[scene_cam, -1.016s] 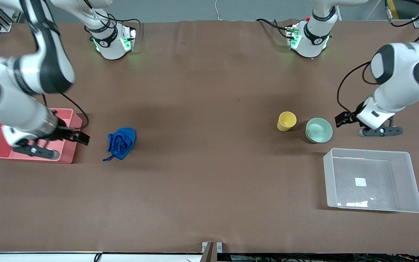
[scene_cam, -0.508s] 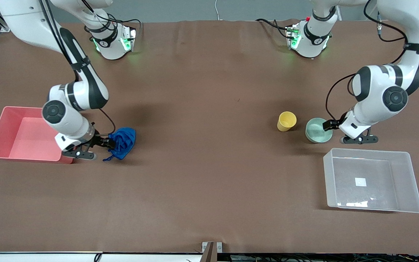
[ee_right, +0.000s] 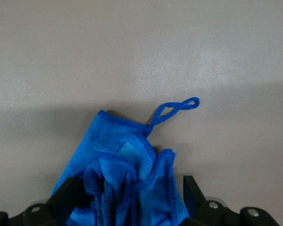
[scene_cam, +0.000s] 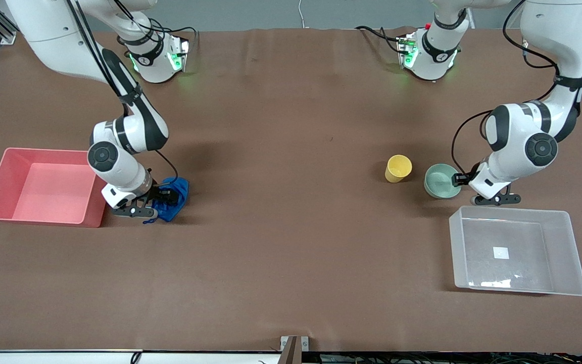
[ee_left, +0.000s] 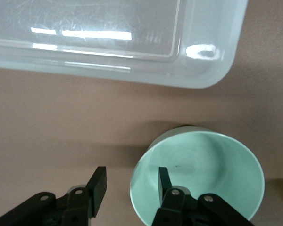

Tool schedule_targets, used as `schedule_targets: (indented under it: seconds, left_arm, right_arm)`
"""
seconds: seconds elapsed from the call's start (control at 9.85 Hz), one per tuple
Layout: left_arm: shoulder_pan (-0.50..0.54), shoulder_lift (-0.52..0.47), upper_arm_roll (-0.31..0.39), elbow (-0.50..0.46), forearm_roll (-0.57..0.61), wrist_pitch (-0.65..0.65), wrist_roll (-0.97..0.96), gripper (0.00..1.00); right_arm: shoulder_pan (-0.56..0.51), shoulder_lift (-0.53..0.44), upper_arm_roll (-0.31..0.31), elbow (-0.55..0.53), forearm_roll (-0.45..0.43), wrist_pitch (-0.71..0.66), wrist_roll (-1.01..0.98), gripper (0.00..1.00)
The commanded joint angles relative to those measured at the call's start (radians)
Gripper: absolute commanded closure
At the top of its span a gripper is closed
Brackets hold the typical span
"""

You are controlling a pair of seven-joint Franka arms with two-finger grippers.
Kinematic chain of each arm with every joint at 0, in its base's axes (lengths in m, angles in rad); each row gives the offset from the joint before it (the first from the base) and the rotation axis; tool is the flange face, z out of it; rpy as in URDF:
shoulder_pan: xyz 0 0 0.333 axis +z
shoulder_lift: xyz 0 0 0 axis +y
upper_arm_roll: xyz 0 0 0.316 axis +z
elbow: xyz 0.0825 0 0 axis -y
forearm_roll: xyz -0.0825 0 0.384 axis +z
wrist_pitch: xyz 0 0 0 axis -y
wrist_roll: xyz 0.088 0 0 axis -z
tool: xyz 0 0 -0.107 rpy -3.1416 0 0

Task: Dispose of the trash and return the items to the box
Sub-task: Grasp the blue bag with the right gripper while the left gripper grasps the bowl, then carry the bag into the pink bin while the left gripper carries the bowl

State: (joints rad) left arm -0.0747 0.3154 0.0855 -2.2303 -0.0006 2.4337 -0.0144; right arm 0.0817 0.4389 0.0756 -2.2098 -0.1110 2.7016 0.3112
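The blue trash wad (scene_cam: 174, 198) lies on the table beside the pink bin, its string loop (ee_right: 177, 107) trailing out. My right gripper (scene_cam: 162, 198) is low at it and open, a finger on each side of the wad (ee_right: 127, 179). The yellow cup (scene_cam: 398, 167) and the mint-green bowl (scene_cam: 440, 180) stand side by side, farther from the front camera than the clear box (scene_cam: 518, 211). My left gripper (scene_cam: 460, 178) is open astride the bowl's rim. One finger (ee_left: 164, 181) is inside the bowl (ee_left: 207, 174) and the other (ee_left: 98, 188) is outside.
The pink bin (scene_cam: 48, 150) stands at the right arm's end of the table, close to the right gripper. The clear box (ee_left: 108, 42) is close to the bowl and holds only its white sticker (scene_cam: 500, 253).
The right gripper has moved from over the pink bin down to the blue wad. The left gripper has moved in to the bowl's rim. The objects have not moved.
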Motion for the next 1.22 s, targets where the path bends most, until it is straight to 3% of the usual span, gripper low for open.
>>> schedule_targets:
  seconds: [0.0,0.1,0.2,0.3,0.51,0.61,0.91,1.12]
  left_arm:
    - [-0.002,0.047,-0.003,-0.014,0.011,0.041,0.007,0.5]
    - [-0.003,0.054,-0.004,-0.015,0.011,0.05,0.007,0.5]
    - [-0.004,0.053,-0.004,-0.026,0.011,0.056,0.005,0.56]
    - [-0.005,0.054,-0.007,-0.037,0.011,0.056,0.007,0.74]
    - [-0.005,0.051,-0.013,-0.042,0.011,0.056,0.005,0.91]
    - [-0.005,0.039,-0.015,-0.043,0.011,0.047,0.008,0.99]
    - [0.0,-0.077,-0.019,-0.017,0.011,-0.062,0.017,1.0]
    - [0.0,-0.122,-0.018,0.093,0.01,-0.199,0.017,1.0]
  right_arm:
    - [-0.005,-0.002,0.003,-0.045,-0.015,0.064,0.011,0.28]
    - [0.001,-0.003,0.003,-0.038,-0.016,0.055,0.005,0.63]
    - [0.0,-0.003,0.003,-0.036,-0.015,0.052,0.006,0.87]
    - [-0.002,-0.005,0.004,-0.036,-0.015,0.043,0.006,0.96]
    - [-0.002,-0.017,0.004,0.004,-0.015,-0.055,0.008,0.98]
    - [0.0,-0.047,0.006,0.054,-0.015,-0.175,0.012,0.98]
    - [-0.017,-0.147,0.015,0.304,-0.013,-0.643,0.002,0.98]
    - [-0.094,-0.207,-0.003,0.387,-0.009,-0.788,-0.147,0.98]
